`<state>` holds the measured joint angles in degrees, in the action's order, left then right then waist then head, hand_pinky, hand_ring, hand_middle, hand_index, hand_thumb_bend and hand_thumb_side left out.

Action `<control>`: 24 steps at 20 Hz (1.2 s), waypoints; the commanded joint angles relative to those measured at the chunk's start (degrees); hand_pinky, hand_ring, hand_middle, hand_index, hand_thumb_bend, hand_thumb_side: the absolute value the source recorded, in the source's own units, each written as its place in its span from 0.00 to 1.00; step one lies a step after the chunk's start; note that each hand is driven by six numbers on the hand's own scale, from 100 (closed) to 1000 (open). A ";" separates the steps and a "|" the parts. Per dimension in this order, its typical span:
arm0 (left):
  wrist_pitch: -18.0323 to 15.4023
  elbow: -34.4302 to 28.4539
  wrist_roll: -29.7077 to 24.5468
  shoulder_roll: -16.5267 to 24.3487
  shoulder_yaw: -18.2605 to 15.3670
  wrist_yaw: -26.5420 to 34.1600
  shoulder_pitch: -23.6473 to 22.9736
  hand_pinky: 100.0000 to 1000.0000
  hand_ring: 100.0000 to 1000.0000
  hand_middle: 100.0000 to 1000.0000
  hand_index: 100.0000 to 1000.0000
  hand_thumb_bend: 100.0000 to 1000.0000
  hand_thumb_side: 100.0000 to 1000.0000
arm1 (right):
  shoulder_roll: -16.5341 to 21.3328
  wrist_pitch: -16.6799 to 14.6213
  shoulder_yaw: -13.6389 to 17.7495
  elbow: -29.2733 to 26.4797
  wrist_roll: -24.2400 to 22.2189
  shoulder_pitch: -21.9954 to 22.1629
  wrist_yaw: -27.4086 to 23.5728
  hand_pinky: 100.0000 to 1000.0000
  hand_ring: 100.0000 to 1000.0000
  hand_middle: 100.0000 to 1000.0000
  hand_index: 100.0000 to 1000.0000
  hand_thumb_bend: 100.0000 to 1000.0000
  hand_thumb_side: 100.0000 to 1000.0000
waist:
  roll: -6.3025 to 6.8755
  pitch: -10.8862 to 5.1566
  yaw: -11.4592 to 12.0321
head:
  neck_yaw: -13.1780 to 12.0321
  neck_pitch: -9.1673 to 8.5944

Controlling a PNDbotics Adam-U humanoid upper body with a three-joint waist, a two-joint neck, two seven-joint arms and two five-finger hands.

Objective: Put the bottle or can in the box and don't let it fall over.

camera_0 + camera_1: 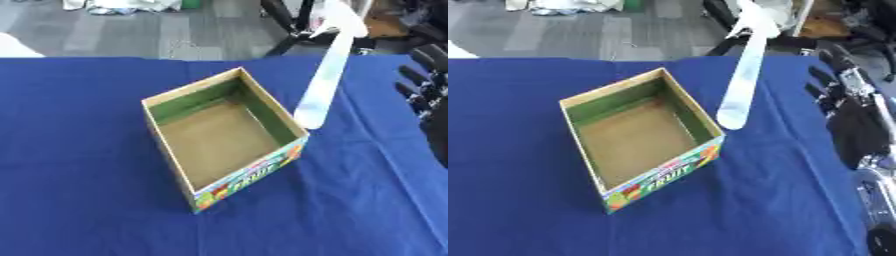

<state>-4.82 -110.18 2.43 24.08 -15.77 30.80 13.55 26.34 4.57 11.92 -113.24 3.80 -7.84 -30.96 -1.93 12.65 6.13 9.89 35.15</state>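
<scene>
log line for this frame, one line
box: open, empty, upright on blue table | pale bottle: beside box's right wall, not inside | right hand: open, right edge | left hand: unseen

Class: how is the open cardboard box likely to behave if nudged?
The box looks empty and thin-walled, so probably light and apt to slide on the blue cloth. Its wide base suggests it would hardly tip.

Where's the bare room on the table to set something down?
Free: the blue cloth left of the open box and the strip in front of it. Crowded: right of the box, where the pale bottle stands and the right robot hand waits open.
</scene>
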 commanded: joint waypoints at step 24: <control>0.28 -0.80 0.22 2.07 -0.42 -0.33 -1.08 0.92 1.00 1.00 0.79 0.31 0.61 | 16.23 10.56 -1.88 7.57 -8.31 -4.32 0.95 1.00 1.00 1.00 1.00 0.00 0.58 | -0.98 -2.35 0.45 | 2.05 0.16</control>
<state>-4.59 -110.18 2.57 24.23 -15.77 30.73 12.24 40.18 14.71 9.74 -106.42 -4.28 -11.52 -29.63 -3.05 11.54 6.65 11.54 35.23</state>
